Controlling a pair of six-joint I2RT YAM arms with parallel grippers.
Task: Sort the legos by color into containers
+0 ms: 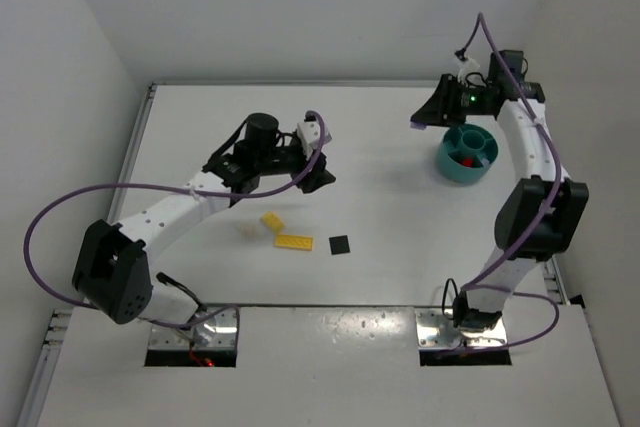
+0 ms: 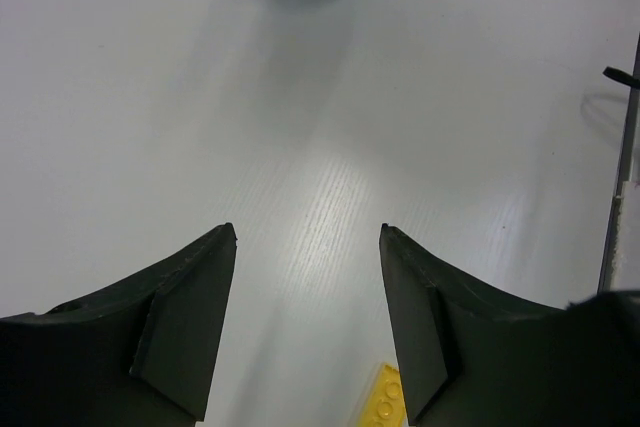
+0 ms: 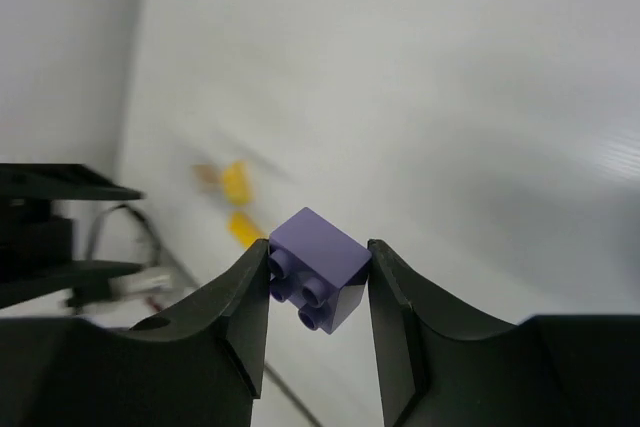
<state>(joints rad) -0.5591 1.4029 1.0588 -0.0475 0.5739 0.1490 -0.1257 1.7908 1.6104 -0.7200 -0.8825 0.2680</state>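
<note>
Pinching lavender brick (image 3: 318, 282) in right jaws, left jaws apart

Yellow legos: I count two, one yellow brick (image 1: 271, 219) and one yellow plate (image 1: 294, 242).
Black legos: one black plate (image 1: 340, 245).
Cream legos: one cream piece (image 1: 247, 230), faint on my screen.
Lavender legos: one lavender brick (image 3: 318, 269) and one lavender piece in the bowl.
Red legos: I make out one red piece (image 1: 467, 159); any more I can't tell.
Bowls: one teal bowl (image 1: 455, 172).
Hands: two, the left hand (image 2: 308, 237) and the right hand (image 3: 318, 246).
</note>
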